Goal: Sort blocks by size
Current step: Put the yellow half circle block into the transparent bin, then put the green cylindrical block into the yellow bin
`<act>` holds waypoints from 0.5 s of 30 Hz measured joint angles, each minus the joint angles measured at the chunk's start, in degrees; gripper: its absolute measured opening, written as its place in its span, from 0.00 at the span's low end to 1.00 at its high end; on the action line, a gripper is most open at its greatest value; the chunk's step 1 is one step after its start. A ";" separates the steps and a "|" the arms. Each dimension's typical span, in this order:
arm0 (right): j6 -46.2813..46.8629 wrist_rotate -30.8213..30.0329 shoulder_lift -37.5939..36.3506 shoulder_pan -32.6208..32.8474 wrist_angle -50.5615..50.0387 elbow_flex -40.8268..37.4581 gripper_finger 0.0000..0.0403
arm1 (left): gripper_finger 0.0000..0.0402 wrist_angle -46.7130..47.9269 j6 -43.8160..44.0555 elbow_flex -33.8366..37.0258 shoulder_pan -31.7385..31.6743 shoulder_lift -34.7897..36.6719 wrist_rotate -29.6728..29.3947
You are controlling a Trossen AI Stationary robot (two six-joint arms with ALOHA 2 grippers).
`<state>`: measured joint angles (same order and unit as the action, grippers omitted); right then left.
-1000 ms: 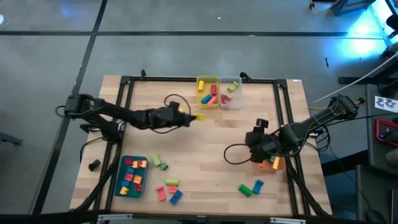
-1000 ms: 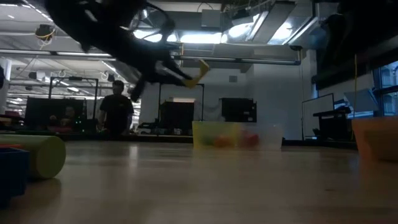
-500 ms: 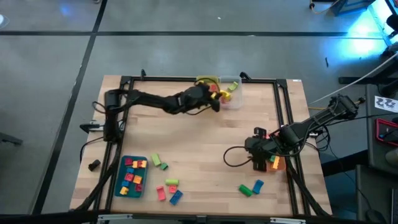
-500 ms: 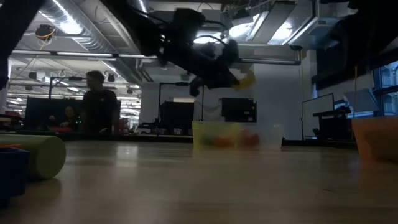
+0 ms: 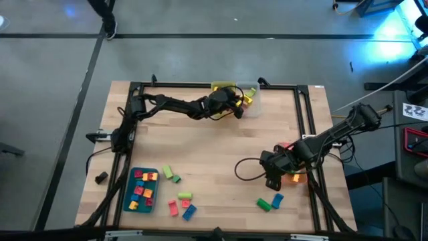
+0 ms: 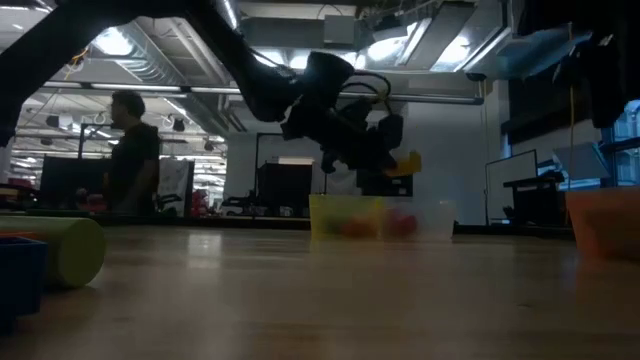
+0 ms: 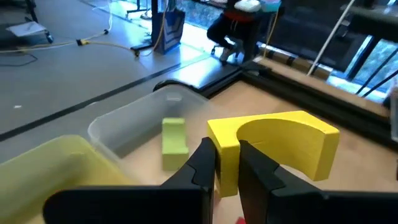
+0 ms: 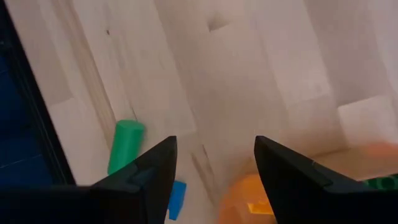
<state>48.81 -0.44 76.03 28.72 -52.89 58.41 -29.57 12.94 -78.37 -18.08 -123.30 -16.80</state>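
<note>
Yellow plastic, an arch-shaped block [image 7: 273,149], is now hanging pinched in the left gripper [image 5: 241,102] above the clear bin [image 7: 134,127], having been swung across from mid-table, so a drop looks close. A green block [image 7: 173,142] is already lying inside, and the yellow bin [image 5: 223,90] is sitting just beside. The right gripper [image 8: 211,168], fingers spread and empty, is moving from the orange bin [image 5: 294,177] toward green and blue blocks [image 5: 270,201]. Nothing seems to be blocking either arm.

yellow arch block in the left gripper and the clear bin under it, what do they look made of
The yellow arch block looks like solid painted wood or matte plastic: flat even colour, crisp edges, no shine; hard to say which. The clear bin looks like thin translucent plastic: the table shows through its frosted walls. The left gripper pinches the block.
</note>
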 joint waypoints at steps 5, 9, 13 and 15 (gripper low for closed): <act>0.61 0.55 3.19 1.78 3.77 0.00 0.54 | 0.11 0.37 -2.40 0.02 -0.81 -0.23 -0.02; 0.63 1.15 5.00 3.52 6.81 0.00 0.54 | 0.22 0.34 -3.04 0.02 -1.16 -0.23 0.07; 2.69 1.13 6.26 5.00 8.13 0.00 0.54 | 0.32 0.49 -2.46 0.02 -1.16 -0.23 0.09; 5.04 1.13 6.91 5.76 8.60 0.00 0.54 | 0.36 0.48 -2.41 0.02 -1.13 -0.23 0.09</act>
<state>53.86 0.69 82.94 34.48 -44.30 58.41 -29.09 10.52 -78.35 -19.22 -123.52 -16.71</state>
